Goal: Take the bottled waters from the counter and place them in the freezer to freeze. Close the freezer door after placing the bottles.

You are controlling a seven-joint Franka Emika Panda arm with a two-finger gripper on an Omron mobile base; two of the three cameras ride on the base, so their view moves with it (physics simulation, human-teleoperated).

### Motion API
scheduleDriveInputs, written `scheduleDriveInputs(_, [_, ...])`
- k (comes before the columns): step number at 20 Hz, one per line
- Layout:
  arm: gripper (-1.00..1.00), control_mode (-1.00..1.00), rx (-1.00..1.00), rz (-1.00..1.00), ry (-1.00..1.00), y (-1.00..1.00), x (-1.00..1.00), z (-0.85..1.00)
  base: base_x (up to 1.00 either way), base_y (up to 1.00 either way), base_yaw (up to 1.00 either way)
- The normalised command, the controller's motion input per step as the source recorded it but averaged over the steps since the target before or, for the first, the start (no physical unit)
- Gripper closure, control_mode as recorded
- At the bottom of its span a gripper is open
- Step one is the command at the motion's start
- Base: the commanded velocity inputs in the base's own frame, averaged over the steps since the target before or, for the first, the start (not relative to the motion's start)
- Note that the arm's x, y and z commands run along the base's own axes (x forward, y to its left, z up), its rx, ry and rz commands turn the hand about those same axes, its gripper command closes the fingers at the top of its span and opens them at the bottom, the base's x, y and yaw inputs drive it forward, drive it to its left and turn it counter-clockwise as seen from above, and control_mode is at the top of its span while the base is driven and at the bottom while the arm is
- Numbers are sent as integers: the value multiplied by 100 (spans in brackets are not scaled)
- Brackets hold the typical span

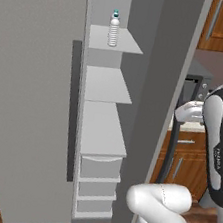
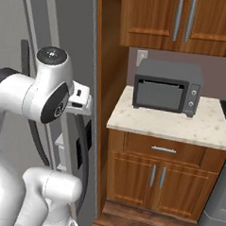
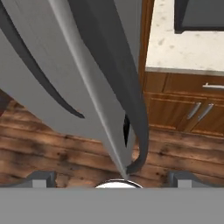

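Beside the open freezer door, one bottle is shelved; the gripper is held wide and empty, so door-closing or fetching is judged next.

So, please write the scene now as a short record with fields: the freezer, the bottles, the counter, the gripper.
freezer door: open, swung out to the right, long dark handle on it
freezer: white shelves in view
bottled water: one bottle standing upright on the top shelf; a second bottle cannot be seen
counter: beige stone top with a grey toaster oven on it, no bottle on the part in view
gripper: jaws wide apart, holding nothing, close to the edge of a grey fridge door
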Motion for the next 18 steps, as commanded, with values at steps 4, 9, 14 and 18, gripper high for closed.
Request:
scheduleDriveInputs(4, [-100, -100, 2, 0, 0, -34, 67, -7, 0, 0, 0])
scheduleDriveInputs(9, [-100, -100, 4, 9, 0, -36, 33, -1, 0, 0, 0])
scheduleDriveInputs(14, [-100, -100, 4, 20, -2, 0, 27, -1, 0, 0, 0])
scheduleDriveInputs(18, [-100, -100, 8, 19, 0, 0, 6, -15, 0, 0, 0])
